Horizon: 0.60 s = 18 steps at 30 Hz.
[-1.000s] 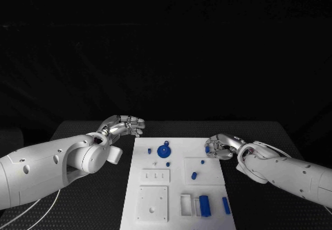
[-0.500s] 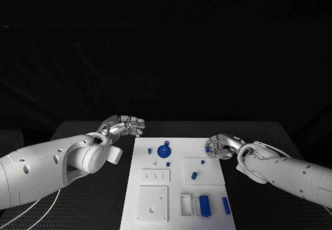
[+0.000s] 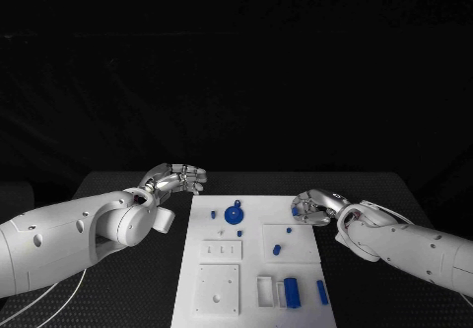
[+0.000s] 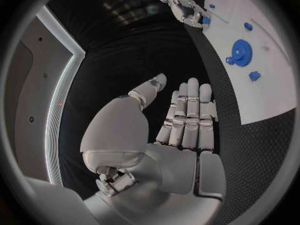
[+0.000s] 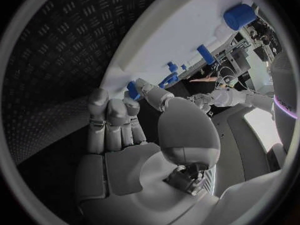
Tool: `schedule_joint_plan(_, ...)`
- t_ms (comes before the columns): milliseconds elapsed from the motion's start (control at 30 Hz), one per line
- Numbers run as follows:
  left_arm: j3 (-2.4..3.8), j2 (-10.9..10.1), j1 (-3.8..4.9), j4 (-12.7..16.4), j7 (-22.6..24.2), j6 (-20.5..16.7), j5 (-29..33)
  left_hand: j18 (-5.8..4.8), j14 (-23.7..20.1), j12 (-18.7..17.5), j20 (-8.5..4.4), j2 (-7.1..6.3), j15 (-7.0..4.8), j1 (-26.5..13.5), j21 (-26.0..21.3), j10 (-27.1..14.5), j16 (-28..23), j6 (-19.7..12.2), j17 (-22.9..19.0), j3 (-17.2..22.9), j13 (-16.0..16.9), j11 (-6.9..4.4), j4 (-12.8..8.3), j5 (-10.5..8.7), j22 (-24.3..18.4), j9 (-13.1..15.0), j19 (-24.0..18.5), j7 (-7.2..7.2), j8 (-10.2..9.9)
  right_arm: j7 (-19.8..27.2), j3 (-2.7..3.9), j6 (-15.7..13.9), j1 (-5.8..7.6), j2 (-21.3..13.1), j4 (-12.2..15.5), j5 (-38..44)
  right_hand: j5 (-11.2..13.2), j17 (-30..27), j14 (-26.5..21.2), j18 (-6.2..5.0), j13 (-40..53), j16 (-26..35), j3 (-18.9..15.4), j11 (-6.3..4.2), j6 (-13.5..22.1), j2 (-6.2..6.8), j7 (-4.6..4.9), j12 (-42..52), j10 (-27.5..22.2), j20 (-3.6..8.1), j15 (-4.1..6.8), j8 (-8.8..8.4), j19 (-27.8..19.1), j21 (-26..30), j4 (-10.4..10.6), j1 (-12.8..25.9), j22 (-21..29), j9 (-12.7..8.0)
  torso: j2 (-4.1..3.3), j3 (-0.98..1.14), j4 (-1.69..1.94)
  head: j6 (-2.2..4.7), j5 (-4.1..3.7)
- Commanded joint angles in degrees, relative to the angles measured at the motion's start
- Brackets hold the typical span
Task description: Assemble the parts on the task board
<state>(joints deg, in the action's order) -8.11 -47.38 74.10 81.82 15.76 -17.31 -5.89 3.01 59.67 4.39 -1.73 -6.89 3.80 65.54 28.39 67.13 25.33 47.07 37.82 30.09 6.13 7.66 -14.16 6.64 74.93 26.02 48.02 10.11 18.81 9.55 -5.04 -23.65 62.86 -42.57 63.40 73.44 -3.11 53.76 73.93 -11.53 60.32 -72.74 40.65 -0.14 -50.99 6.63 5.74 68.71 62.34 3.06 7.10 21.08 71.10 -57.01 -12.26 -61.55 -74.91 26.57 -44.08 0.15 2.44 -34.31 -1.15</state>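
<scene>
The white task board [image 3: 222, 273] lies in the middle of the table, seen also in the left wrist view [image 4: 269, 90] and the right wrist view [image 5: 181, 40]. A blue gear [image 3: 234, 216] [image 4: 240, 50] stands near its far end. My right hand [image 3: 316, 207] [image 4: 184, 7] hovers at the board's far right edge and pinches a small blue part [image 3: 296, 212] [image 5: 132, 89] [image 4: 205, 20] between thumb and fingers. My left hand [image 3: 176, 180] [image 4: 184, 120] hangs off the board's far left corner, fingers together and curled, holding nothing.
Other blue parts sit on the board: a small one [image 3: 213, 214] left of the gear, two [image 3: 277, 250] on the right middle plate, a cylinder [image 3: 291, 292] [image 5: 239, 16] and a peg [image 3: 322, 292] [image 5: 205, 54] at the near right. Black ribbed table [image 3: 128, 287] surrounds it.
</scene>
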Motion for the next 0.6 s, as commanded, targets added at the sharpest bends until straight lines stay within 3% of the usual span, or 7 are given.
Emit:
schedule_joint_plan(33, 0.04, 0.09, 0.03, 0.15, 0.39, 1.41, -0.53, 1.04, 0.04, -0.09, 0.0, 0.02, 0.19, -0.6, 0.31, 0.06, -0.37, 0.14, 0.11, 0.24, 0.07, -0.08, 0.1, -0.09, 1.05, 0.1, -0.27, 0.09, -0.17, -0.58, 0.0, -1.17, -0.04, -0.15, 0.64, 0.04, 0.31, 0.07, 0.14, -3.47, -0.06, 0.18, 0.28, -1.31, -8.94, -0.47, -0.88, 0.27, -0.9, 0.08, 0.43, 0.28, 0.1, -0.2, -0.22, -0.04, -1.01, 0.09, 0.01, 0.02, -0.03, 0.02, 0.04)
schedule_joint_plan(300, 0.04, 0.13, 0.03, 0.26, -0.44, 2.43, -1.65, 1.02, 0.13, 0.58, 0.0, 0.32, 0.19, -1.37, 0.43, 1.69, -0.63, 1.06, 0.45, 0.04, 0.5, -0.63, 0.64, -0.13, 1.05, 0.36, -0.39, -0.31, 0.26, -3.26, 0.12, -3.0, 0.06, -1.24, 3.27, 0.31, 0.31, 0.08, 0.23, -3.47, -0.06, 0.19, 0.5, -1.43, -9.2, -0.34, -1.0, 0.27, -0.8, 0.1, 0.54, 0.42, 0.22, -0.25, -0.36, 0.07, -0.98, 0.18, 0.09, -0.01, -0.15, 0.17, 0.08)
schedule_joint_plan(433, 0.05, 0.36, 0.04, 0.27, -1.97, 3.77, -4.11, 1.05, 0.83, 1.68, -0.16, 0.52, -0.08, -2.57, 0.65, 4.18, -0.46, 2.29, 0.98, -0.35, 1.25, -1.79, 1.5, -0.38, 1.06, 0.59, -0.33, -0.92, 0.75, -5.89, 0.3, -3.12, 0.99, -1.42, 5.09, 2.28, 0.31, 0.1, 0.34, -3.47, -0.06, 0.17, 0.62, -1.54, -9.52, -0.18, -1.12, 0.3, -0.64, 0.11, 0.64, 0.6, 0.37, -0.32, -0.44, 0.26, -0.95, 0.3, 0.09, -0.05, -0.13, 0.42, 0.03)
schedule_joint_plan(600, 0.08, 0.68, 0.07, 0.8, -5.8, 6.47, -7.29, 0.99, 3.45, 3.46, -1.22, 0.52, -1.56, -5.77, 1.42, 8.2, 1.62, 4.24, 2.63, -1.42, 2.97, -3.8, 3.7, -1.35, 1.05, 0.73, 0.74, -1.79, 1.21, -10.07, 0.42, -1.14, 2.87, -1.63, 8.38, 5.77, 0.31, 0.13, 0.5, -3.47, -0.06, 0.14, 0.95, -1.67, -9.77, 0.12, -1.25, 0.32, -0.42, 0.13, 0.76, 0.75, 0.6, -0.38, -0.59, 0.36, -0.89, 0.43, 0.14, -0.01, -0.17, 0.72, -0.01)
